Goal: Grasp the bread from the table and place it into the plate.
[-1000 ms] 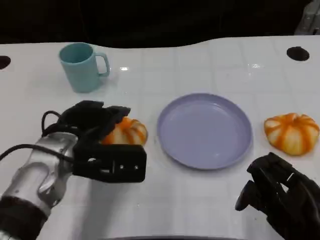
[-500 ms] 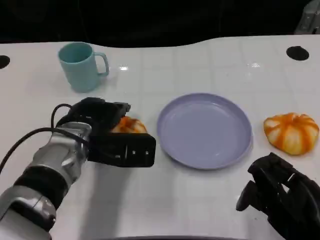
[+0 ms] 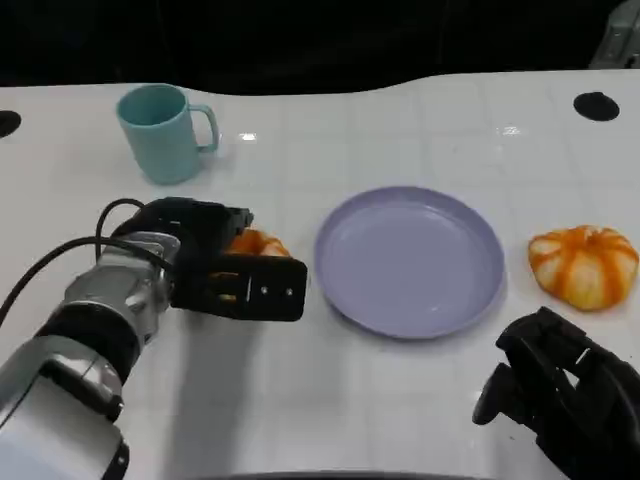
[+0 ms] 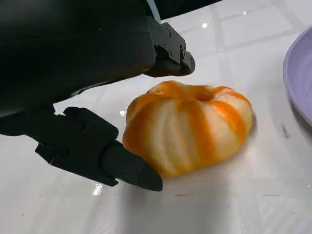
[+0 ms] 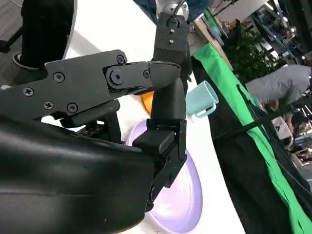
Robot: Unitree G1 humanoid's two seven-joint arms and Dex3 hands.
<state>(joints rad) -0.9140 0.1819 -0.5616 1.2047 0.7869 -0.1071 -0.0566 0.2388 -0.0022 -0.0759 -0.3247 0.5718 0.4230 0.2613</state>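
The bread (image 4: 187, 127) is a round, ridged bun, pale cream with orange stripes running down from a dimpled top; it carries no writing, and no label is readable anywhere in the pictures. It lies on the white table (image 3: 400, 130) at about 9 o'clock from the lilac plate (image 3: 410, 262), just beside the plate's rim. In the head view only a bit of the bun (image 3: 255, 243) shows past the left hand (image 3: 215, 270), which cups it. In the left wrist view the hand's fingers (image 4: 97, 156) flank the bun, one low at its side, another arched over it; whether they press it I cannot tell. A second striped bun (image 3: 583, 263) sits at 3 o'clock from the plate, well apart. A teal mug (image 3: 163, 132) stands at 10 o'clock. The right hand (image 3: 565, 395) rests at 5 o'clock, fingers curled on nothing.
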